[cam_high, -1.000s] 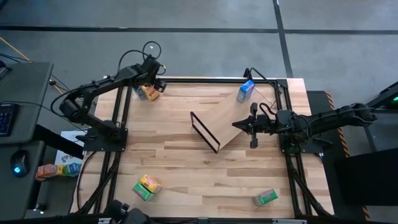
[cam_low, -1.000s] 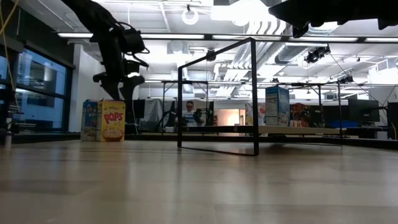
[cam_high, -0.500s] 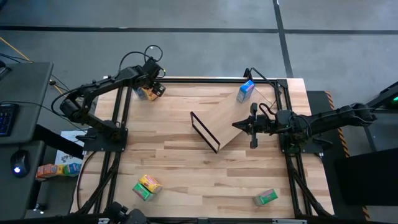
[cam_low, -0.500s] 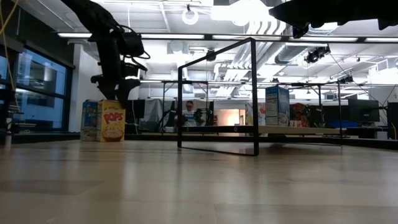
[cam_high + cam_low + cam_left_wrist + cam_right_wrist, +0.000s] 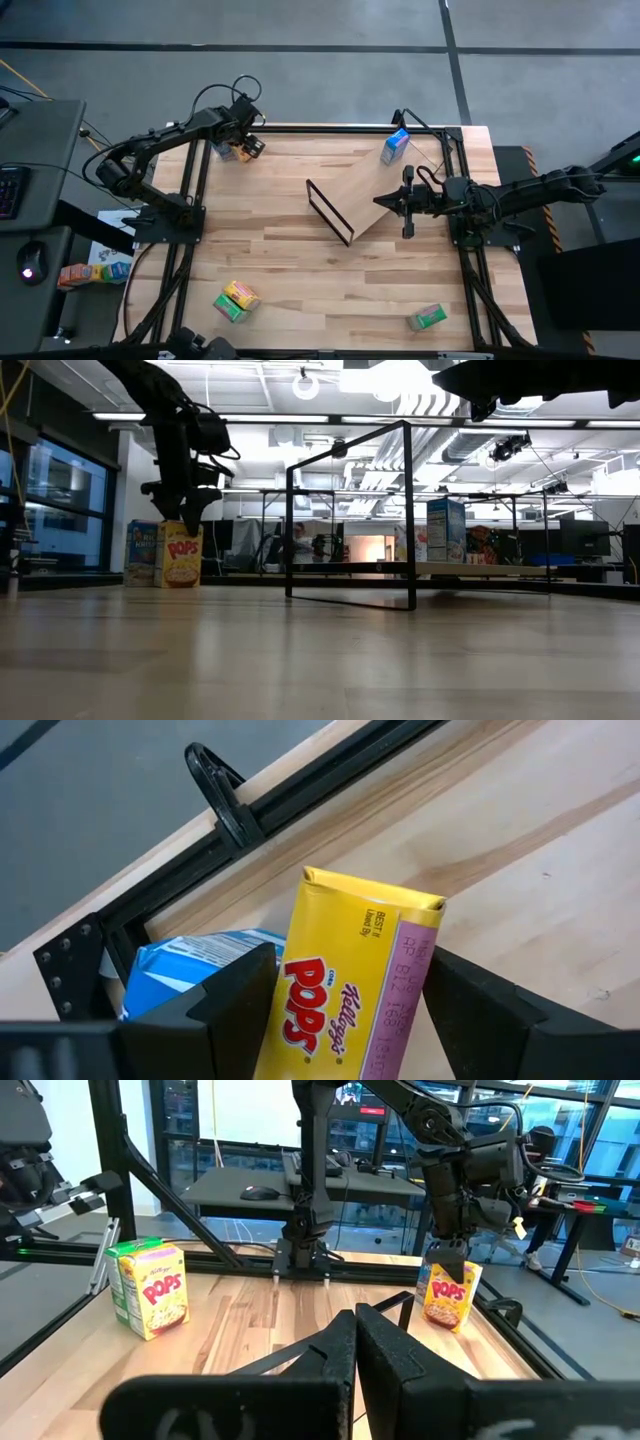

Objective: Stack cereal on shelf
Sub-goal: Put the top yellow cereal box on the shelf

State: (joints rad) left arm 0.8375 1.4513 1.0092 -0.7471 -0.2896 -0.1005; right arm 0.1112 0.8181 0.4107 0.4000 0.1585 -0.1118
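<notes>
A yellow Pops cereal box (image 5: 350,1000) stands upright at the table's far left corner (image 5: 238,152), with a blue box (image 5: 185,960) close beside it. My left gripper (image 5: 240,138) is open, pointing down, with one finger on each side of the Pops box's top (image 5: 183,525). The light-wood shelf board (image 5: 365,195) with its black frame (image 5: 330,212) lies mid-table. My right gripper (image 5: 385,201) is shut and empty above the board's right end. My left gripper comes at the Pops box from above, its fingers (image 5: 235,1010) standing on either side of the box's top end (image 5: 370,900). I cannot tell whether they touch the box. The box stands upright on the table.
Another blue box (image 5: 395,147) stands upright at the far right. A yellow and a green box (image 5: 235,300) stand together at the near left, and a green box (image 5: 427,318) is at the near right. Black frame rails (image 5: 330,128) run along the table's edges.
My left gripper has gone down and a little toward the table's left edge, from above and beside the Pops box to over its top, with the fingers now straddling it.
</notes>
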